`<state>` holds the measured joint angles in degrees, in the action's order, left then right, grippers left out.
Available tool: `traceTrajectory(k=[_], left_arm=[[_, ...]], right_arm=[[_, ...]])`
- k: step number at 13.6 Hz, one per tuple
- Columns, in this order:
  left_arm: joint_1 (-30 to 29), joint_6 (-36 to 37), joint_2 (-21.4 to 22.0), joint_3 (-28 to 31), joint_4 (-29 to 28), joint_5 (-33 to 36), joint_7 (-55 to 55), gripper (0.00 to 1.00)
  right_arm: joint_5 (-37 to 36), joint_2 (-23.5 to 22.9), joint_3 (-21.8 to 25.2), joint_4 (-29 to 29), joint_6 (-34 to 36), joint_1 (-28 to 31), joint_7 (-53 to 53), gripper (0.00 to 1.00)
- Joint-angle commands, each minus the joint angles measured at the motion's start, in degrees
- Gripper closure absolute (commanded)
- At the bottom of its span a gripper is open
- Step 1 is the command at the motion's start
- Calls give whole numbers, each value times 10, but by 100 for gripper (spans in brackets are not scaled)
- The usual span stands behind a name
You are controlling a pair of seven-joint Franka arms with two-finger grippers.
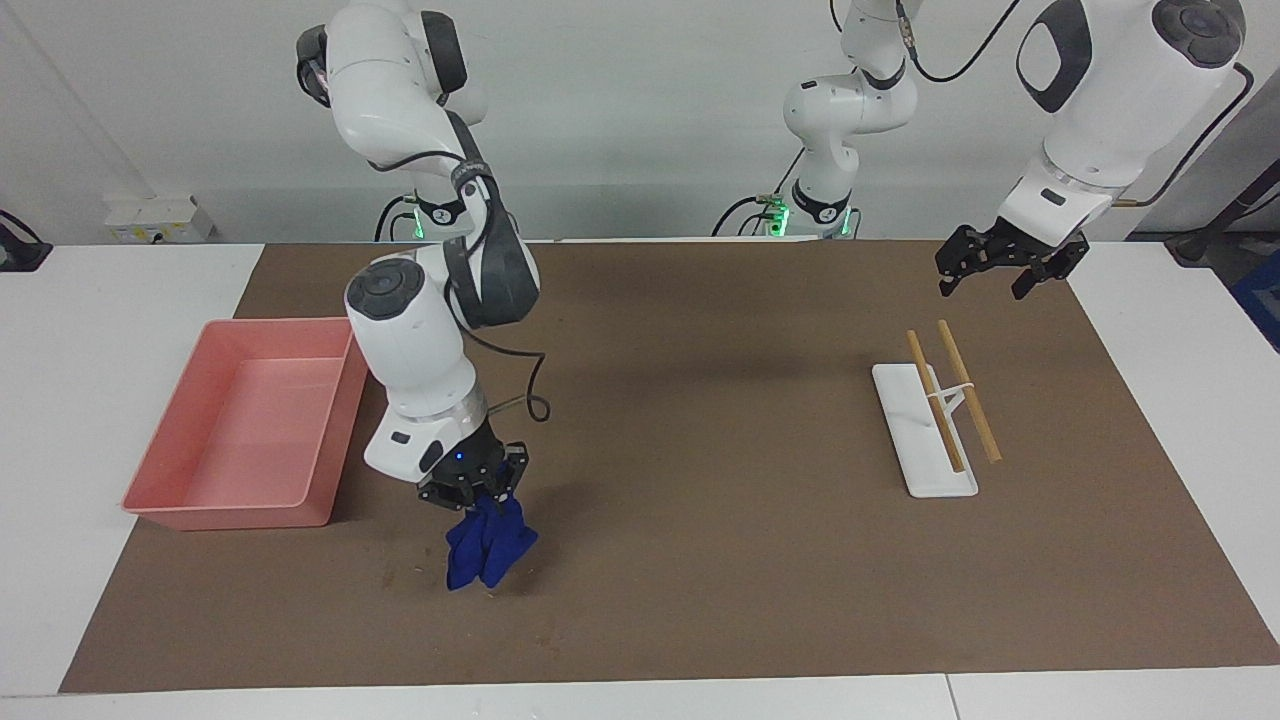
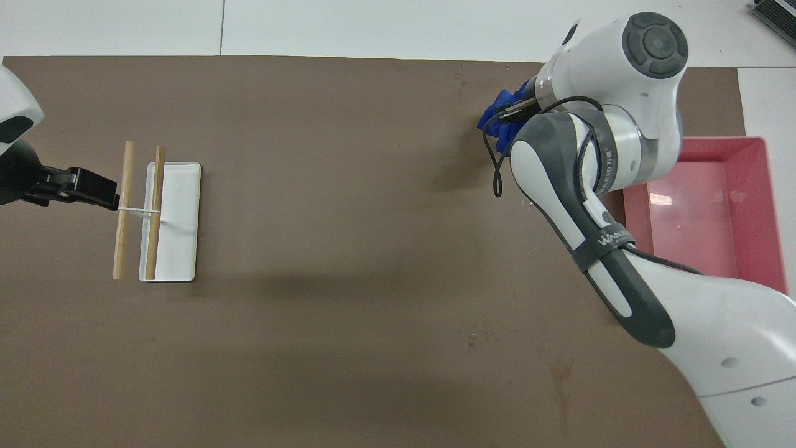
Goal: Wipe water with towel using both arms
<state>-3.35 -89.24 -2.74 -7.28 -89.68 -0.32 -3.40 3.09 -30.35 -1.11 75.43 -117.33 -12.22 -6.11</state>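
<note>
1. Your right gripper (image 1: 473, 492) is clamped on the top of the towel (image 1: 487, 548), fingertips pinched into the blue cloth. The towel hangs down from it, lifted over the brown mat (image 1: 700, 560) close to the pink tray (image 1: 170, 505).

2. The towel's long axis runs roughly straight down from the fingers. Whether its lowest fold brushes the mat or just clears it, you cannot tell from the facing view.

3. Your left gripper (image 1: 1005, 268) is spread open and holds nothing — it waits in the air at the left arm's end of the table, over the mat just beside the white rack (image 1: 925, 455) with its two wooden rods (image 1: 968, 390).

4. The relation that matters is towel to water, and the water cannot be picked out with confidence. There are faint darker marks on the mat below and beside the hanging cloth, toward the table edge away from the robots, but none reads plainly as the wet blotch.

5. If the wet patch is among those marks, the right arm is by far the nearer one. The towel would only need to be lowered and dragged a short way, while the left gripper is well apart and would have to cross most of the table to help.
</note>
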Motion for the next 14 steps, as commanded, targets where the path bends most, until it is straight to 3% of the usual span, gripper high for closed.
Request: traceTrajectory(k=[1,6,9,14], left_arm=[[0,2,10,1,-8,8,-4,0],[4,-44,9,-2,-13,-9,-5,0],[3,-39,10,0,-15,-10,-12,0],[11,-38,11,-2,-18,-8,-6,0]], right_arm=[[7,64,-4,15,86,9,-8,100],[4,174,-1,55,218,18,-7,100],[-4,209,0,74,265,39,-23,100],[-24,231,1,125,260,143,-210,100]])
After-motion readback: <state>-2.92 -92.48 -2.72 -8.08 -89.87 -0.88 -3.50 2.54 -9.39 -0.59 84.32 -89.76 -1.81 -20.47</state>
